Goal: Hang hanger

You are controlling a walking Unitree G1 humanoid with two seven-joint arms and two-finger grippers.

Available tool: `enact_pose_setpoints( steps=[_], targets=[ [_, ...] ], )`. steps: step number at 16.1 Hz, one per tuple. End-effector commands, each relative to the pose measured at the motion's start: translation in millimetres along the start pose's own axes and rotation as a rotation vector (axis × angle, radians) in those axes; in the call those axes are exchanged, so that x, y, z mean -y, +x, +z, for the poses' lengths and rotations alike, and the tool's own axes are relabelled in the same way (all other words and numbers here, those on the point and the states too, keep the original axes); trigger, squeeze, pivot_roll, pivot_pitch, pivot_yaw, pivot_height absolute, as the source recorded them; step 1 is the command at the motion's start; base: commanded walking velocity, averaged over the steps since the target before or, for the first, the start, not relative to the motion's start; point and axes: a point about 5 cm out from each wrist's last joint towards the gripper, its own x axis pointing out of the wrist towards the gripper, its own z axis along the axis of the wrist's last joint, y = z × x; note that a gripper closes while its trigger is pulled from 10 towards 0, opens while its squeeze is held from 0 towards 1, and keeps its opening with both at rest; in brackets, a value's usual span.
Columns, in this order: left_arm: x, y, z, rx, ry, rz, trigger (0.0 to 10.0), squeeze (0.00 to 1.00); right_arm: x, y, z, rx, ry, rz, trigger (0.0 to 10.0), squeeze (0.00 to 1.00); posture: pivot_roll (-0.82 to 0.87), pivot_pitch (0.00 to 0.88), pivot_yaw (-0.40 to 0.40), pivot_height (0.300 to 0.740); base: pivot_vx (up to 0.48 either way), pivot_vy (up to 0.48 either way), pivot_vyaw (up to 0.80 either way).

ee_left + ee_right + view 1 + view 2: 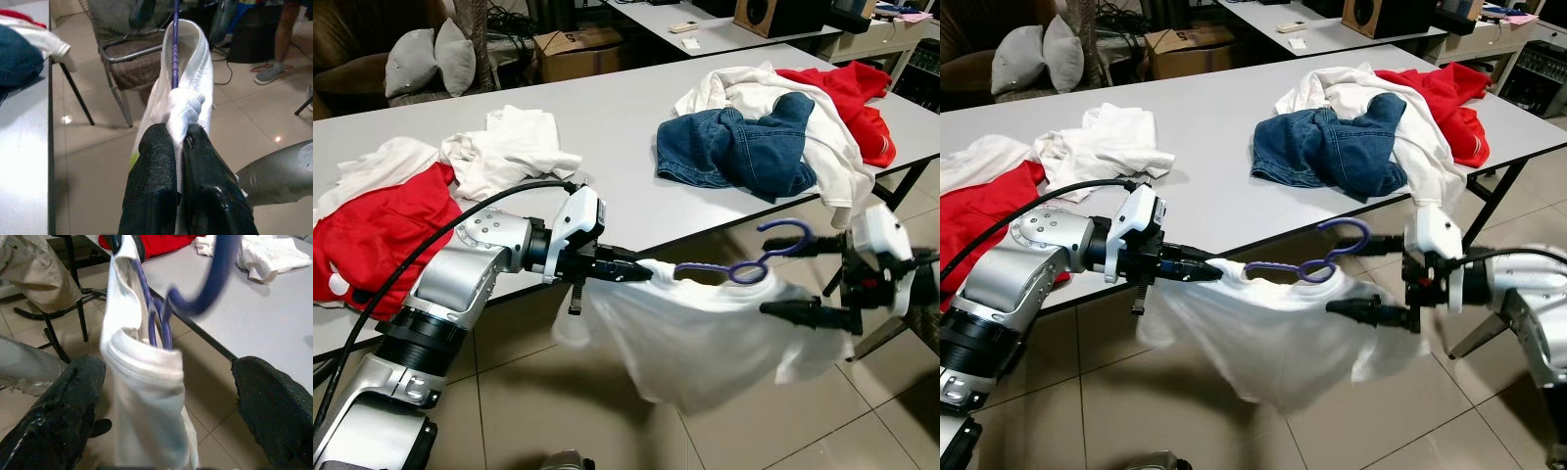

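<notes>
1. The left gripper (631, 271) has its two black fingers pinched tight together on a bunched-up bit of the white shirt (695, 333), right at one shoulder end. In the left wrist view the cloth is squeezed between the pads, with the purple hanger (744, 262) running straight out from them.
2. The right gripper (1371, 279) has its fingers spread wide apart, one up by the hanger's hook, one lower against the shirt's other shoulder. It isn't clamped on anything that I can see; the right wrist view shows the shirt's collar and the hanger between the two fingers with gaps on both sides.
3. So the hanger's already inside the shirt's neck, hook poking up, and the whole thing hangs in the air just off the table's (607, 147) near edge, above the tiled floor (803, 421).
4. My guess at the step: dressing the hanger is about done, hanging it isn't.
5. Next move probably calls for the right gripper to close on the hook or neck, then carry it to a rail. No rail in sight here.
6. On the tabletop: jeans (734, 152) toward the far right corner and red clothes (382, 235) at the left edge.
</notes>
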Motion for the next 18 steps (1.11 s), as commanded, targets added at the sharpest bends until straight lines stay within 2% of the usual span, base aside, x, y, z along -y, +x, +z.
enact_pose_setpoints(
  steps=[1,3,4,6,8,12,13,14,18],
  targets=[
    [-4.8,-6.6,-1,-0.029,0.016,0.039,0.0,0.00,-0.2,-6.4,7,0.008,-0.014,0.001,10.0,0.00,-0.05,0.000,0.009,0.740,0.000,0.000,0.00],
    [-8.5,-16.5,-8,-0.056,0.003,0.080,0.0,0.00,-2.3,-25.4,7,-0.024,0.023,0.007,10.0,0.00,-0.06,0.000,0.015,0.740,0.000,0.000,0.00],
    [-8.2,-16.8,-6,-0.047,0.006,0.075,0.0,0.00,-3.0,-28.3,6,-0.027,0.030,0.006,10.0,0.00,-0.06,0.000,0.015,0.740,0.000,0.000,0.00],
    [-5.2,-8.8,1,-0.014,0.031,0.035,0.0,0.00,-7.0,-18.7,4,0.024,0.080,0.044,10.0,0.00,-0.07,0.000,0.020,0.740,0.000,0.000,0.00],
    [-1.5,3.3,11,0.020,0.059,-0.018,0.0,0.00,-3.7,-4.1,-5,0.033,0.094,0.049,10.0,0.00,-0.07,0.000,0.022,0.740,0.000,0.000,0.00],
    [2.5,7.1,15,0.021,0.082,-0.066,0.0,0.00,4.5,0.8,-4,0.052,0.080,0.052,10.0,0.00,-0.06,0.000,0.017,0.740,0.000,0.000,0.00],
    [2.6,6.3,15,0.016,0.086,-0.066,0.0,0.00,5.3,-0.4,-1,0.067,0.104,0.066,4.4,0.00,-0.06,0.000,0.014,0.740,0.000,0.000,0.00],
    [2.7,6.2,15,0.015,0.087,-0.065,0.0,0.00,5.2,-1.1,0,0.081,0.122,0.079,0.0,0.00,-0.06,0.000,0.013,0.740,0.000,0.000,0.00],
    [1.1,7.4,19,0.037,0.103,-0.054,0.0,0.00,0.0,0.0,-5,0.049,0.159,0.145,0.0,0.00,-0.06,0.000,0.012,0.740,0.000,0.000,0.00]
  ],
)
